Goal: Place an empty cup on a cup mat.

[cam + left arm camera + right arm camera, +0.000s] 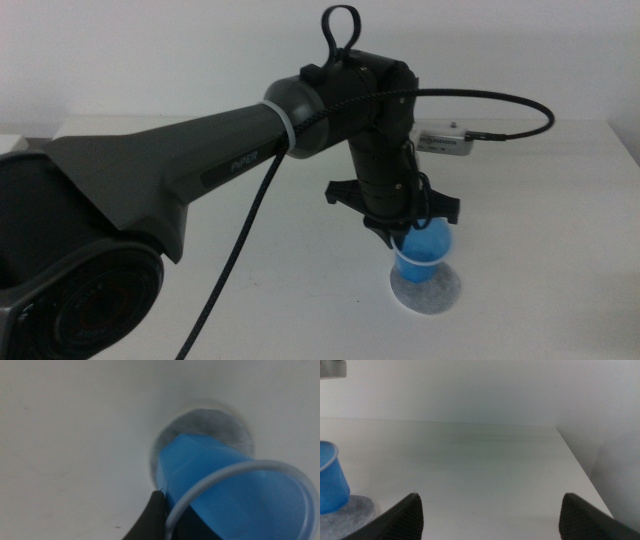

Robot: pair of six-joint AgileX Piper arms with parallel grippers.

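Note:
The blue cup stands tilted on the grey cup mat, right of the table's middle. My left gripper reaches down from above and is shut on the cup's rim. In the left wrist view the cup fills the near field, with the mat under its base and my left gripper pinching the white rim. In the right wrist view the cup rests on the mat. My right gripper is open and empty, apart from the cup and out of the middle view.
A small silver-grey box with a black cable is the left arm's wrist camera, mounted on the arm above the table. The table's right edge runs close to a white wall.

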